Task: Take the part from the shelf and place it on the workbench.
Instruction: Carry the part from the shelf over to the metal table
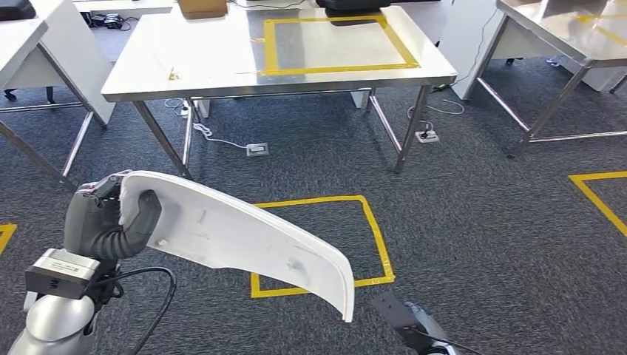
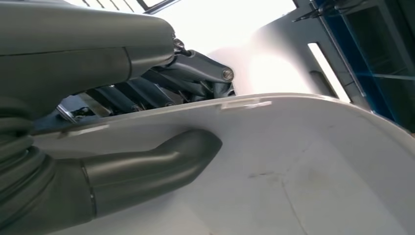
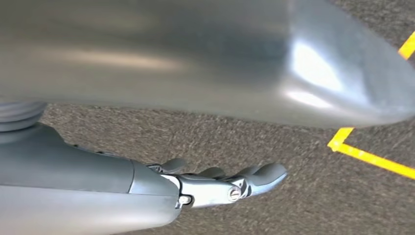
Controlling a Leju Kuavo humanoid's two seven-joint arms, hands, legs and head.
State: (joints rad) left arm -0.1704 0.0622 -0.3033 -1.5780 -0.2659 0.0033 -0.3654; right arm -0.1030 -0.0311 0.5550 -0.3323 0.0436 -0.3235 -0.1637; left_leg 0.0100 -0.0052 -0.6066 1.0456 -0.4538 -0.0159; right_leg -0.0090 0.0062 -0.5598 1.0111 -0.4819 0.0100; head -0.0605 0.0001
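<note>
While left hand (image 1: pixel 111 222) grips white part (image 1: pixel 244 244) over carpet, steel workbench (image 1: pixel 222 66) ahead, right hand (image 3: pixel 215 183) empty, fingers loosely apart.

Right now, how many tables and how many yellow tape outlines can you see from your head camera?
Tables: 3, the middle workbench, one left, one right.
Yellow tape outlines: 5, on the workbench, right table, and floor.
Total: 8
</note>
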